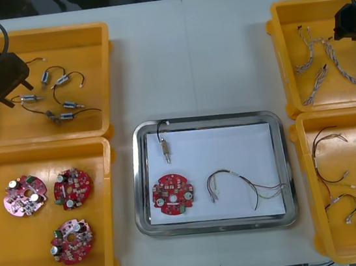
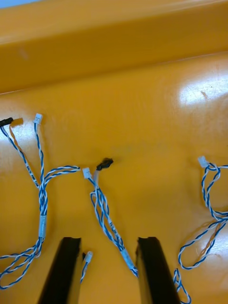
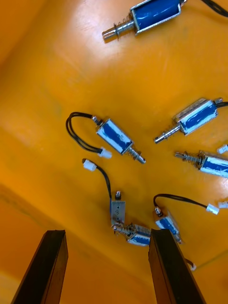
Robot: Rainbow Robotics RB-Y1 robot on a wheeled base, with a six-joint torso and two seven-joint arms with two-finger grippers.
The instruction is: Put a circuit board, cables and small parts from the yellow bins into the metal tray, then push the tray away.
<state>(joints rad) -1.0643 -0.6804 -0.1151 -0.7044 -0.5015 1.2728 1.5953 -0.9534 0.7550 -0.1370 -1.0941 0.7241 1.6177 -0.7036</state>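
Over the counter [image 1: 187, 53], the right hand [image 2: 109, 242] is hovering released, a blue-and-white cable [image 2: 107, 218] between its fingers, probably because the metal tray [image 1: 206, 121] lacks one. The left hand [image 3: 108, 232] is moving released above small metal parts [image 3: 116, 135].

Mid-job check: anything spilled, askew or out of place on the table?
Nothing stands out. The circuit board, small metal part and red and yellow cable lie inside the metal tray. The left gripper is open over the far left bin, the right gripper open over the far right bin.
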